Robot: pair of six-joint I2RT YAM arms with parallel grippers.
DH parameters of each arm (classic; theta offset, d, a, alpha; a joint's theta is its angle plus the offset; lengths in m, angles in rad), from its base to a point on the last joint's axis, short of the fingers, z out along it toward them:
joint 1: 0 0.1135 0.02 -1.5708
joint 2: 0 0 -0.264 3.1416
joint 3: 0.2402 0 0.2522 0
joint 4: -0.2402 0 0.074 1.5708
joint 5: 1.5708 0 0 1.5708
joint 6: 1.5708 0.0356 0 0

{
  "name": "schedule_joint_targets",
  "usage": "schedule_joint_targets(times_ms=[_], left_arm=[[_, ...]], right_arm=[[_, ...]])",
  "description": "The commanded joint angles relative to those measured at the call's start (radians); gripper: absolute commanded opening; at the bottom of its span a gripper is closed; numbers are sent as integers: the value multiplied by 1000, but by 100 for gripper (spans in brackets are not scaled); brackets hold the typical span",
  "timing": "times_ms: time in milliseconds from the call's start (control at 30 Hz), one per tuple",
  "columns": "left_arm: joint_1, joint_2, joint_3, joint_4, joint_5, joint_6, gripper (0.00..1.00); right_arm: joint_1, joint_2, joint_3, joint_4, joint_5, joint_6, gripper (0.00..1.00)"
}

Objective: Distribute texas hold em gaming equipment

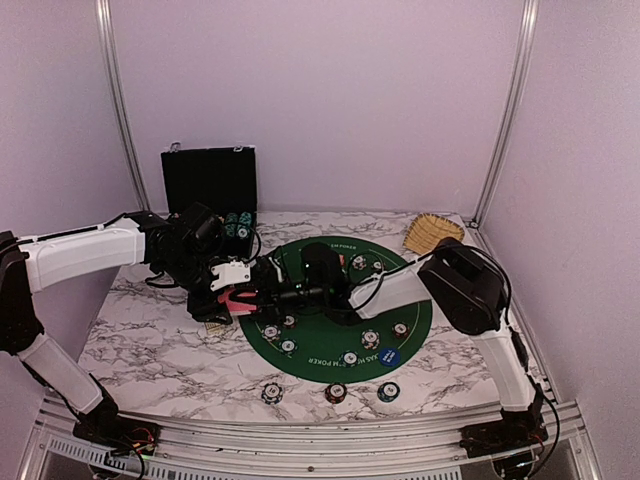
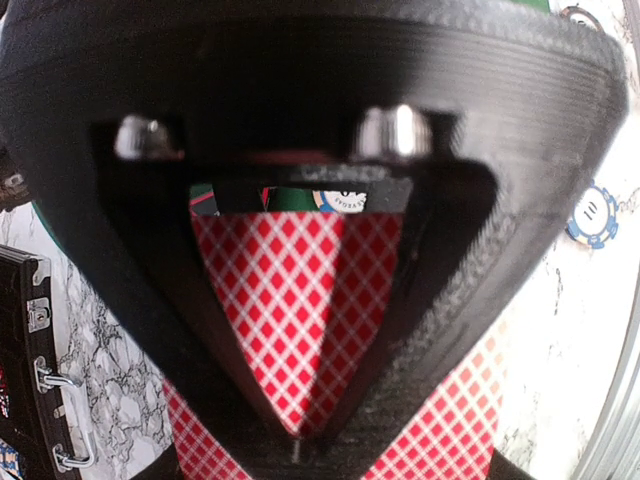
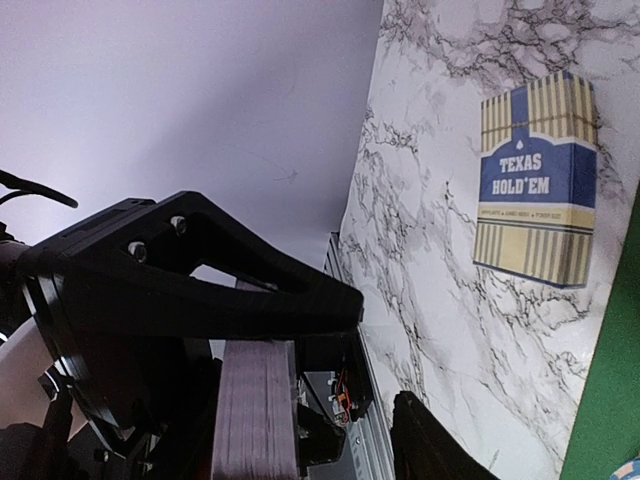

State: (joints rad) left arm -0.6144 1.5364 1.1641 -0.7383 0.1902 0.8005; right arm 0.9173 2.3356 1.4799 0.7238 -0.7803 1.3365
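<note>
The left pincer [image 1: 234,291] clamps a probably slick, light red-checked card deck [image 2: 290,320]; pinch cards edgewise. The right pincer [image 1: 300,290]: empty.

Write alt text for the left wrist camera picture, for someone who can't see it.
The left gripper, seen close up, is shut on red-backed playing cards with a white diamond pattern. On the marble table beyond, a blue-and-white poker chip lies at right and a black case with metal latches sits at left.
</note>
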Motion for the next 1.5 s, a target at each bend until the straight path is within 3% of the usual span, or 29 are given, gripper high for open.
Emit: schedule_joint_targets(times_ms=[0, 600, 1467], left_arm=[[1, -29, 24, -1, 14, 7, 41], [1, -23, 20, -2, 8, 13, 41], [1, -18, 12, -2, -10, 20, 41]], right_arm=[[-9, -37, -28, -72, 5, -46, 51], [-18, -148, -93, -123, -7, -104, 51], [-34, -223, -146, -162, -10, -123, 13]])
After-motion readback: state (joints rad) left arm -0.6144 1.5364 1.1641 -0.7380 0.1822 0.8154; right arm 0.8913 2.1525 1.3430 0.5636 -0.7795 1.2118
